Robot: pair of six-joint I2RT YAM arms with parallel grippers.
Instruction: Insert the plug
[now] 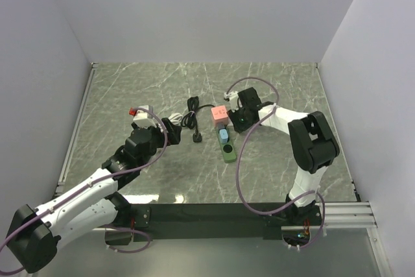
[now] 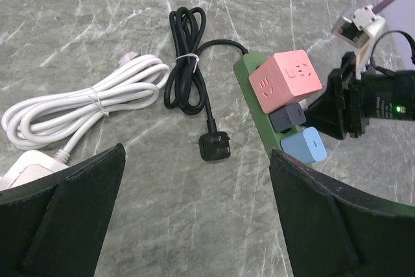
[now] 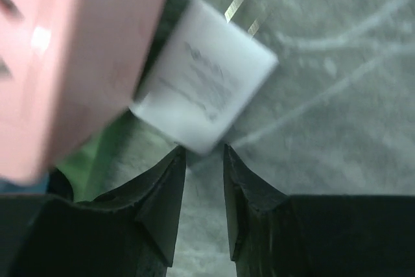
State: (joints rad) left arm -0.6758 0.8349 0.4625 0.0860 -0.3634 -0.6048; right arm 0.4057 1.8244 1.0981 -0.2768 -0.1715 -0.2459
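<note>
White plug lay loose, prongs bare, at 12 o'clock from right gripper; jaws pinched close, grip unclear. Left gripper gaped empty. Insertion not yet done.

Counting up now: one green power strip, and along it three blocks, namely one pink cube adapter, one dark grey block and one light blue block. Two bundled cords on the table: one black cord ending in one black plug, and one white cord. From the right wrist, one white plug showing two metal blades; can't tell whether that's the grey block again. And two arms, the left arm and the right arm.
</note>
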